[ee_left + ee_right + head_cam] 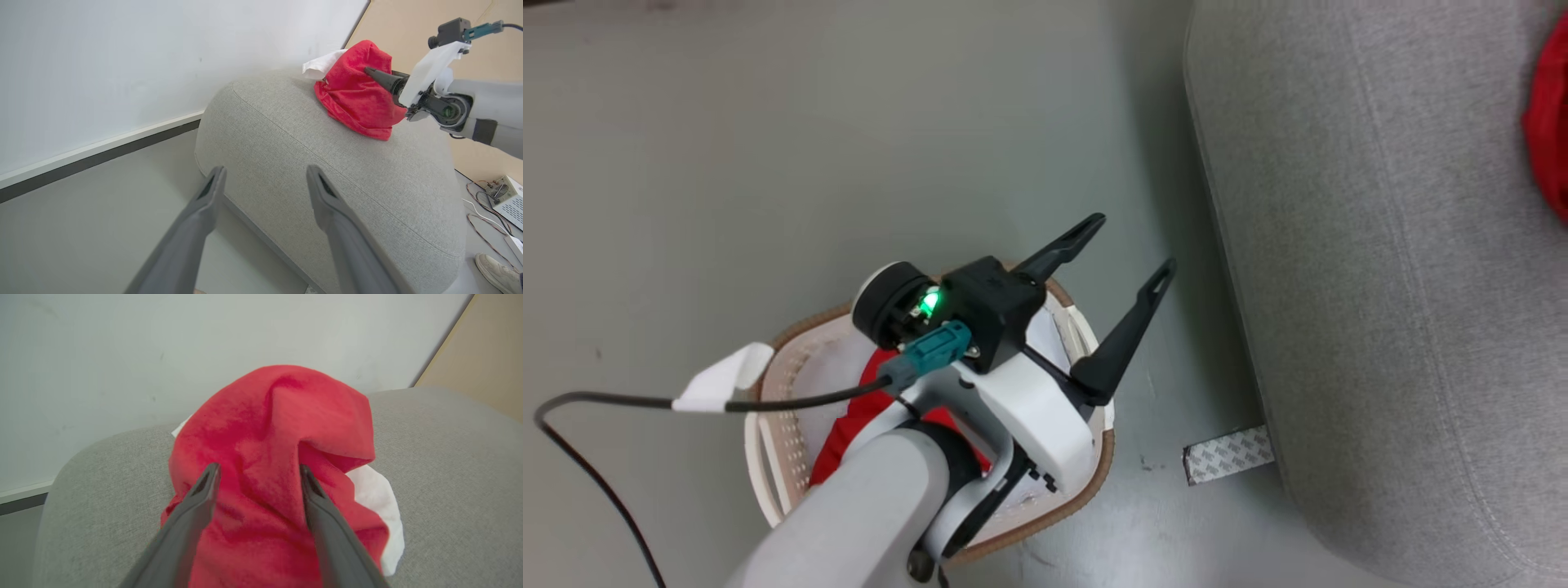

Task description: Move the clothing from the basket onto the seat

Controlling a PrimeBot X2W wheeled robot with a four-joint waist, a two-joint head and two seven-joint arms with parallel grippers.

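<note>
- The left claw hangs released above the basket; the right claw is spread too, its fingers sunk in red clothing on the seat, near the seat's wall-side edge.
- More red clothing lies in the basket on the floor.
- I judge it light, soft and limp; a raised fold is the best place to pinch.
- No writing can be read.

The left gripper is showing two long matte-black fingers on a black housing. A green light is glowing near a teal connector, which is feeding a black cable carrying a white tape tag. A white shell is capping the pale grey forearm.
</note>
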